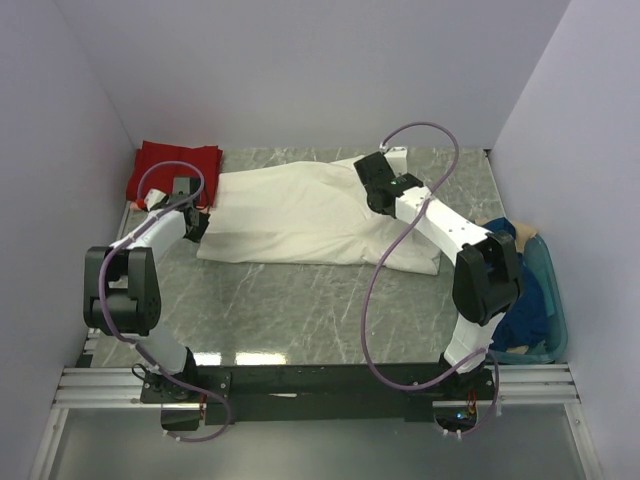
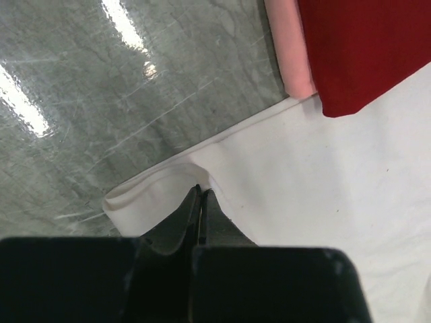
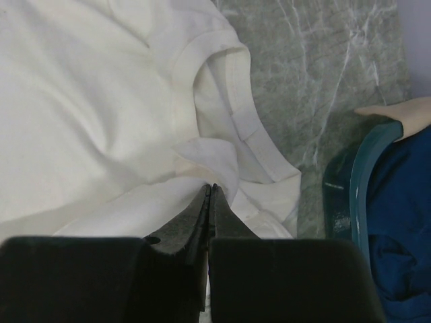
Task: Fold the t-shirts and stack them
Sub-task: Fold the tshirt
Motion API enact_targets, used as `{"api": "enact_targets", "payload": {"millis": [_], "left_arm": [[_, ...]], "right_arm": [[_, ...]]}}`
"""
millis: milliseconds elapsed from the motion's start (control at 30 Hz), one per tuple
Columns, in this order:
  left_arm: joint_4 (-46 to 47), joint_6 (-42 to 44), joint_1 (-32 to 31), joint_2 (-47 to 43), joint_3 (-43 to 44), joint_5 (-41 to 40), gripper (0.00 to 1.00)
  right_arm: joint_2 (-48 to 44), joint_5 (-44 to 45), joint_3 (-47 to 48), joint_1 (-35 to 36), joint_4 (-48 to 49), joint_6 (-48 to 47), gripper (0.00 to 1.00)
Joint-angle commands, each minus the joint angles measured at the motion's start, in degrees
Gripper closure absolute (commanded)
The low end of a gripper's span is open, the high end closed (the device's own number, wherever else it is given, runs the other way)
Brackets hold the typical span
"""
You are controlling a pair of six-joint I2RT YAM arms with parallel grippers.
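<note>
The cream-white t-shirt (image 1: 300, 215) lies spread across the back middle of the table. My left gripper (image 1: 200, 222) is shut on its left hem, and the cloth (image 2: 323, 195) puckers at the closed tips (image 2: 201, 190). My right gripper (image 1: 375, 187) is shut on bunched cloth beside the collar (image 3: 237, 114), with its tips closed (image 3: 212, 187). The folded red t-shirt (image 1: 175, 165) lies at the back left; in the left wrist view it (image 2: 363, 54) rests on the pale pink t-shirt (image 2: 291, 47). The dark blue t-shirt (image 1: 525, 300) lies in the basket.
The teal plastic basket (image 1: 553, 300) stands at the right table edge, and its rim (image 3: 357, 175) is close to the shirt's collar end. A pale beige piece (image 3: 397, 114) shows at its far rim. White walls enclose the back and both sides. Bare marble table (image 1: 300, 310) lies in front of the shirt.
</note>
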Motion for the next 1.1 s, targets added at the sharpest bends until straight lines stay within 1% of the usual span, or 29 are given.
{"api": "enact_targets", "payload": {"millis": [0, 467, 600, 800, 900, 1000, 1033, 1067], "left_arm": [[0.56, -0.39, -0.11, 1.16, 3.19, -1.77, 0.99], [0.74, 1.28, -0.11, 6.7, 9.52, -1.24, 0.99], [1.0, 1.9, -0.11, 7.67, 10.84, -0.8, 0.99], [1.09, 2.42, -0.11, 9.17, 11.81, -0.1, 0.97], [2.4, 3.21, -0.02, 9.43, 11.89, 0.34, 0.94], [2.84, 4.53, 0.07, 10.05, 13.73, 1.3, 0.88], [3.11, 4.8, 0.07, 10.13, 14.0, 1.48, 0.81], [3.28, 5.5, 0.07, 10.31, 14.26, 1.83, 0.78]], "right_arm": [[-1.08, 2.6, 2.28, -1.16, 3.45, -1.44, 1.0], [1.21, -0.21, 1.23, -2.3, 5.04, -1.17, 1.0], [0.6, -0.57, 0.35, -2.57, 5.65, -1.09, 1.0], [1.3, -1.71, 0.52, -3.01, 5.65, -1.08, 1.0], [2.0, -2.32, 0.7, -3.18, 5.57, -0.73, 1.0], [2.61, -3.38, 0.79, -3.36, 5.65, -0.12, 1.0], [2.88, -3.64, 0.87, -3.45, 5.74, -0.03, 1.0], [3.4, -3.99, 1.31, -3.54, 5.48, 0.14, 0.98]]}}
